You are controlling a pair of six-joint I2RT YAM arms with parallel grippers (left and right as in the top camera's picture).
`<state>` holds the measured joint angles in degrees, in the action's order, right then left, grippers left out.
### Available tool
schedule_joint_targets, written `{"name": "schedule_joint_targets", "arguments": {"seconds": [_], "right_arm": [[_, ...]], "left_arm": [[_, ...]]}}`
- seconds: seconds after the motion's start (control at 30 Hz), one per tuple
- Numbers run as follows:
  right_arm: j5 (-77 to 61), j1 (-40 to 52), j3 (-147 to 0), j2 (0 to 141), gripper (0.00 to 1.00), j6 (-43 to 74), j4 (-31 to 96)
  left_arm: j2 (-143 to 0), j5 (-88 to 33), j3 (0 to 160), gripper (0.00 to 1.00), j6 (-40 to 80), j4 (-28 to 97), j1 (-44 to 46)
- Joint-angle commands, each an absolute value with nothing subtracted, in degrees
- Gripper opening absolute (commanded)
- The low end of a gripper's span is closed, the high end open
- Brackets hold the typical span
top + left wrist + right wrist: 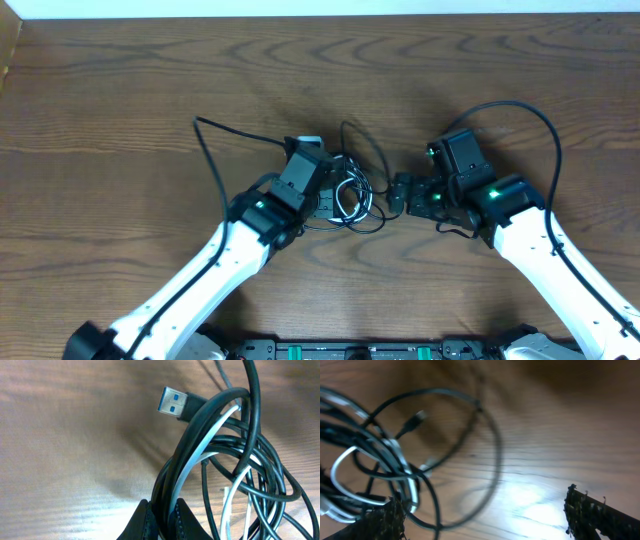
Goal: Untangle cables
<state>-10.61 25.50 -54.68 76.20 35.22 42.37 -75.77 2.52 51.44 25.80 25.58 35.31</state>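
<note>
Left hand pinching tangled black-and-white cables

The left arm and the right arm have white shells. Each ends in a black wrist block with a small green light. A thin black cable loops beside each arm. The fingers are black, with toothed edges.

Desk: brown wood grain, filling the overhead view.
Cables: one knotted heap at mid-desk, black cords looped with a white one.
Black strand: loops right from the heap across the wood.
USB plug: blue insert, beside the heap.
</note>
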Motion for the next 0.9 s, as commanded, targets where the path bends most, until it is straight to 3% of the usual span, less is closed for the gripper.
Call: {"name": "schedule_joint_targets", "arguments": {"seconds": [0.0,0.47,0.63,0.87], "right_arm": [[-15.42,26.55,-54.63,75.66,0.99,32.08,40.86],[-21.39,26.74,-54.61,75.66,0.98,27.94,34.7],[-21.37,26.72,-54.61,75.66,0.87,30.44,34.68],[-19.53,26.72,-54.61,75.85,0.85,33.43,35.83]], "left_arm": [[-72.86,3.51,51.53,0.07,20.62,25.61,35.05],[-65.84,3.07,51.53,0.07,15.27,22.92,35.05],[-63.44,1.74,51.53,0.07,15.25,21.39,35.05],[-60.12,2.17,51.53,0.07,14.15,19.09,34.98]]}}
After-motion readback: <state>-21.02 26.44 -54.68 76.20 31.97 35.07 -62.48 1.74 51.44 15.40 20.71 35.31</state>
